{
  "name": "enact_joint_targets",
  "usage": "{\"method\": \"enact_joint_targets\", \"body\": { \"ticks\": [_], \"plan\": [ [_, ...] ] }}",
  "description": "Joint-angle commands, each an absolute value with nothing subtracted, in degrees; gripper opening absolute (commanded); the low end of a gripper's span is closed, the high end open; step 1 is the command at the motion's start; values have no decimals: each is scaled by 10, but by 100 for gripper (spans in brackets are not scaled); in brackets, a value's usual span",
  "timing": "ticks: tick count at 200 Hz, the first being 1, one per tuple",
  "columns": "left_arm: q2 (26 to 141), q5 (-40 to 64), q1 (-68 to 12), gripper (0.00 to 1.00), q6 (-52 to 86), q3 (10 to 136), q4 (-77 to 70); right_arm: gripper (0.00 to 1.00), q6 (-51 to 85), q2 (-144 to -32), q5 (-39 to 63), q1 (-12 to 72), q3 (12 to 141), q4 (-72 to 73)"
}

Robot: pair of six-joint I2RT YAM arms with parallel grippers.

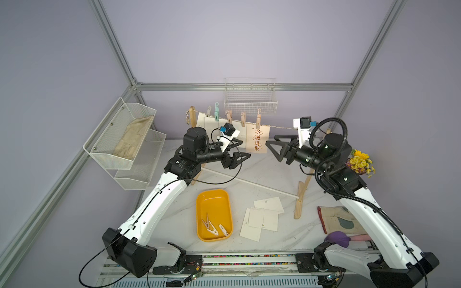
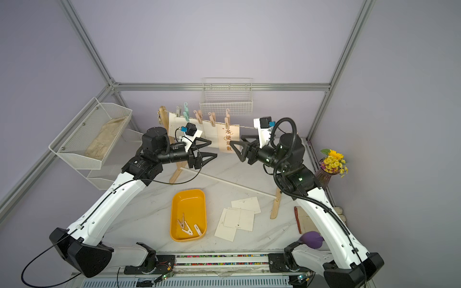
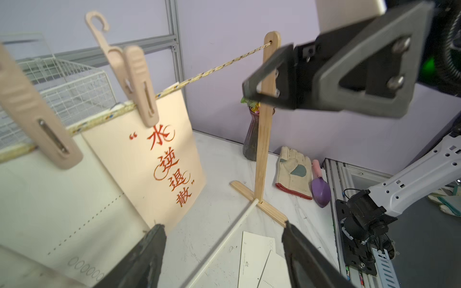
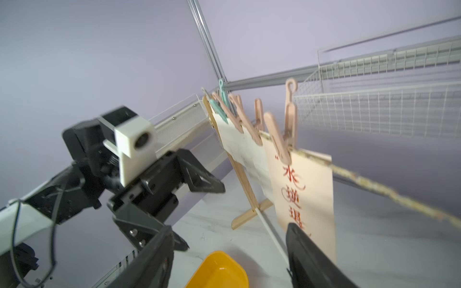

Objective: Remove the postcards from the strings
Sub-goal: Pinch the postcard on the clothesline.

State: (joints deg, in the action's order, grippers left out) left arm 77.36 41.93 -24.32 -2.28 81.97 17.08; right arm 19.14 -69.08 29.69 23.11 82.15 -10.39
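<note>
Postcards hang from the thin pale twisted string [image 1: 282,127] between two wooden posts: one cream card with red Chinese characters [image 1: 257,139] and overlapping white cards [image 1: 210,124] that I cannot count, as the left arm covers part of them. Five plastic pegs [image 1: 258,121] clip them. Three loose white cards [image 1: 263,219] lie on the marble table [image 1: 274,172] beside the yellow plastic tray [image 1: 198,212]. The left gripper [image 1: 245,148] and right gripper [image 1: 271,140] both gape wide and empty, flanking the cream card.
</note>
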Motion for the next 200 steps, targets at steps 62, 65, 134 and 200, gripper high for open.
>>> {"method": "enact_joint_targets", "body": {
  "ticks": [62, 65, 134, 200],
  "plan": [
    [836, 454, -215, 73, 38, 794, 2, 73, 160, -913, 420, 184, 1100, -211],
    [839, 454, -215, 73, 39, 795, 0, 73, 159, -916, 420, 184, 1104, -214],
    [893, 439, -206, 67, 67, 794, -62, 73, 134, -973, 426, 182, 1171, -258],
    [912, 487, -206, 46, 89, 798, -91, 73, 127, -996, 432, 182, 1200, -288]
  ]
}}
